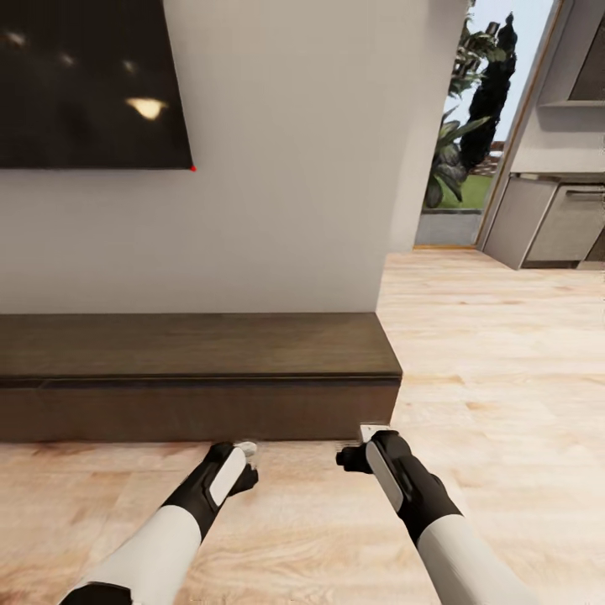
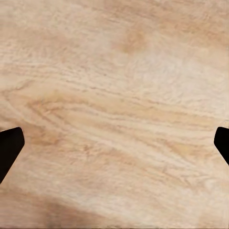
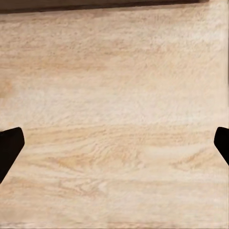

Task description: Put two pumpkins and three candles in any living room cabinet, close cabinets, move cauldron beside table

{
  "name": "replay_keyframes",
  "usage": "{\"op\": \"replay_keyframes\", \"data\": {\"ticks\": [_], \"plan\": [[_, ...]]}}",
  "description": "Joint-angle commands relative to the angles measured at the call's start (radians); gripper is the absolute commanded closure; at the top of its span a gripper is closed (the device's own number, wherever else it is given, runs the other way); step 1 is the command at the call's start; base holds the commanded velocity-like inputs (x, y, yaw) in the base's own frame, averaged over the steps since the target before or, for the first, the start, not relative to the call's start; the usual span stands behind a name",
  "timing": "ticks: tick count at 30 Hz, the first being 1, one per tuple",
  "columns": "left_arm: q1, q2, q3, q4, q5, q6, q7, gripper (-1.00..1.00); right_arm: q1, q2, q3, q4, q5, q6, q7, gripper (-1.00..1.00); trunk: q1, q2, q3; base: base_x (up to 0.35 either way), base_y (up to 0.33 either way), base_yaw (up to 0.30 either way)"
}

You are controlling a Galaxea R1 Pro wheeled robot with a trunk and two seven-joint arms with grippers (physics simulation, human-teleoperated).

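Note:
The cabinet (image 1: 202, 382), a long low dark-brown console, stands against the white wall with its front flush and shut and its top bare. My left gripper (image 1: 244, 460) hangs over the wooden floor just in front of it, open with nothing between the fingers (image 2: 9, 145). My right gripper (image 1: 356, 452) hovers near the cabinet's right end, also open and empty, and the cabinet's base shows as a dark strip (image 3: 95, 5) in the right wrist view. The pumpkins, candles, cauldron and table are out of view.
A dark TV screen (image 1: 88, 80) hangs on the wall above the cabinet. Right of the wall's corner, light wood floor (image 1: 504, 353) runs back to a doorway with plants (image 1: 458, 160) and grey kitchen units (image 1: 559, 218).

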Motion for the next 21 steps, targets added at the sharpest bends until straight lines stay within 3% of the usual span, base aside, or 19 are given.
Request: {"op": "replay_keyframes", "data": {"ticks": [1,4,8,11,14,18,21], "plan": [[0.005,0.0,-0.002,0.002,0.011,-0.002,0.01,-1.0,-0.001,-0.003,0.001,-0.001,-0.011,0.009,-0.009,-1.0,-0.005,0.007,0.002,-0.314,0.0,0.0],[0.014,-0.001,0.003,0.009,0.01,-0.019,0.01,-1.0,-0.002,-0.007,-0.008,-0.001,-0.01,0.013,-0.008,-1.0,-0.016,0.028,0.012,-0.335,0.0,0.0],[0.023,-0.002,0.003,0.071,0.009,-0.111,0.011,-1.0,0.004,-0.01,-0.011,0.006,-0.01,0.013,-0.007,-1.0,-0.032,0.056,0.024,-0.256,0.0,0.0],[0.026,-0.002,0.002,0.162,0.006,-0.177,0.01,-1.0,0.088,-0.011,-0.012,0.008,-0.009,0.012,-0.009,-1.0,-0.043,0.077,0.033,-0.057,0.0,0.0],[0.028,-0.001,0.002,0.195,0.004,-0.213,0.009,-1.0,0.118,-0.012,-0.012,0.013,-0.008,0.01,-0.01,-1.0,-0.055,0.098,0.039,-0.013,0.0,0.0],[0.029,0.002,0.001,0.282,-0.001,-0.311,0.009,-1.0,0.145,-0.013,-0.013,0.064,-0.003,-0.063,-0.012,-1.0,-0.07,0.126,0.045,-0.002,0.0,0.0],[0.03,0.007,0.0,0.32,-0.002,-0.346,0.008,-1.0,0.153,-0.028,-0.014,0.132,-0.006,-0.118,-0.012,-1.0,-0.081,0.147,0.05,0.0,0.0,0.0]]}}
